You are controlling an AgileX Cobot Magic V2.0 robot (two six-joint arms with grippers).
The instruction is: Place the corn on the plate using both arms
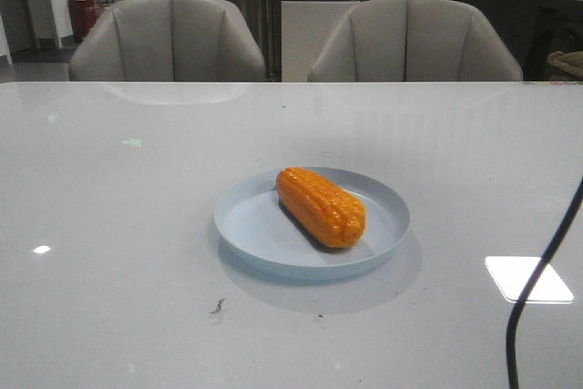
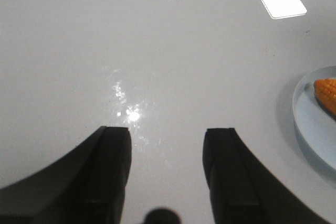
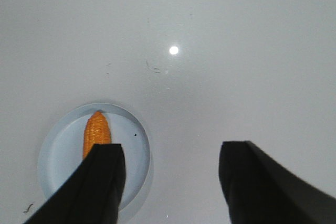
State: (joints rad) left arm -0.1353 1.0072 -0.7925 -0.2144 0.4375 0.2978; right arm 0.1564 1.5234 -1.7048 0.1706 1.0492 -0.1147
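The orange corn (image 1: pixel 321 206) lies diagonally inside the pale blue plate (image 1: pixel 250 225) near the middle of the table. In the right wrist view the corn (image 3: pixel 97 132) rests in the plate (image 3: pixel 58 153), partly behind one finger (image 3: pixel 102 182); my right gripper (image 3: pixel 171 150) is open and empty, raised above the table beside the plate. My left gripper (image 2: pixel 167 135) is open and empty over bare table, with the plate's rim (image 2: pixel 302 124) and the corn's tip (image 2: pixel 326 93) off to one side. Neither gripper shows in the front view.
A black cable (image 1: pixel 537 289) hangs at the front right. Two grey chairs (image 1: pixel 168 38) stand behind the table's far edge. Bright light reflections (image 1: pixel 528 278) lie on the glossy white tabletop.
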